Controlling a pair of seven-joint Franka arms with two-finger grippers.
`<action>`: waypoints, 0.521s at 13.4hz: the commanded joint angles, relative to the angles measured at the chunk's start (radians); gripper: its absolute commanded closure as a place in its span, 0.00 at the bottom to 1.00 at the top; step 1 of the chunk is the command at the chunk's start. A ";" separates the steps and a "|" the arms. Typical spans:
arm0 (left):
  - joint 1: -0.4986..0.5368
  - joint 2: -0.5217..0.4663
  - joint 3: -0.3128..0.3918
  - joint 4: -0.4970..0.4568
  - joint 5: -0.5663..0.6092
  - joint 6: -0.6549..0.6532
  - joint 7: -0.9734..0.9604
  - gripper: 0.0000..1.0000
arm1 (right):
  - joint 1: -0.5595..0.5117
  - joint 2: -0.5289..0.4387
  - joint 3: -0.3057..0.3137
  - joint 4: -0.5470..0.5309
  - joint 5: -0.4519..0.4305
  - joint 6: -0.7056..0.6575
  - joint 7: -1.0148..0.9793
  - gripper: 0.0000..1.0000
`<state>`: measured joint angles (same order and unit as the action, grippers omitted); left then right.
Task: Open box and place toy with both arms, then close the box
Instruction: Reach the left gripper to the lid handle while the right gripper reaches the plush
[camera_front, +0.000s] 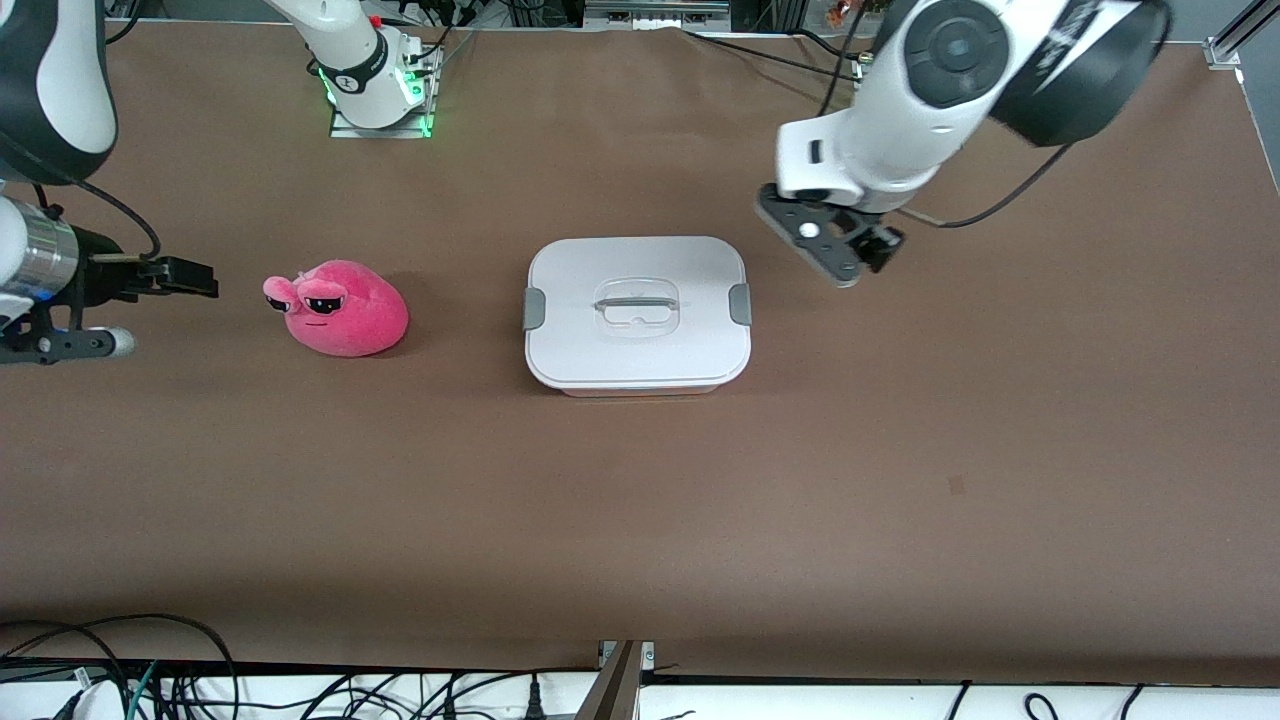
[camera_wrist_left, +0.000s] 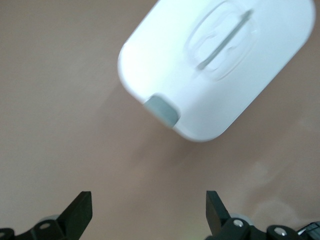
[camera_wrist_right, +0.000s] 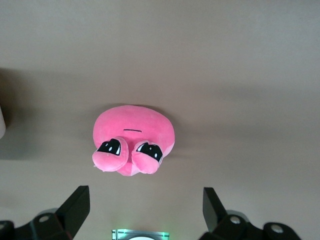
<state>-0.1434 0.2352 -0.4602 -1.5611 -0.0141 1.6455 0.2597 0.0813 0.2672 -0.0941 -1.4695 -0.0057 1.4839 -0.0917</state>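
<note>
Brown paper covers the whole desk (camera_front: 640, 520), and cables lie along its edges. Both pairs of jaws stand wide and hold nothing.

The left gripper (camera_wrist_left: 149, 212) hangs over bare desk just beside the box (camera_front: 637, 313), at the end toward the left arm. The right gripper (camera_wrist_right: 145, 210) hovers high beside the toy (camera_front: 341, 308), toward the right arm's end.

The box sits in the middle of the desk with its white lid (camera_wrist_left: 220, 60) on and a grey clip (camera_wrist_left: 162, 109) at each short end. It looks like light, stiff, smooth plastic, so I think it can slide when pushed. The clips and the recessed handle (camera_front: 637, 301) seem the proper places to take hold.

The toy lies well apart from the box. It looks soft and light; a pinch across its round body should sink in and hold.
</note>
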 joint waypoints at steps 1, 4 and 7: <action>0.008 0.102 -0.055 0.039 -0.017 0.094 0.152 0.00 | 0.003 0.004 0.005 -0.053 -0.007 0.027 -0.016 0.00; -0.033 0.167 -0.081 0.039 -0.009 0.244 0.245 0.00 | 0.005 -0.017 0.028 -0.156 -0.014 0.093 -0.060 0.00; -0.102 0.216 -0.081 0.052 0.116 0.329 0.265 0.00 | 0.009 -0.036 0.059 -0.227 -0.043 0.121 -0.094 0.00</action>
<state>-0.2024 0.4073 -0.5394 -1.5579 0.0224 1.9529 0.4907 0.0862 0.2802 -0.0518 -1.6199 -0.0142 1.5726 -0.1440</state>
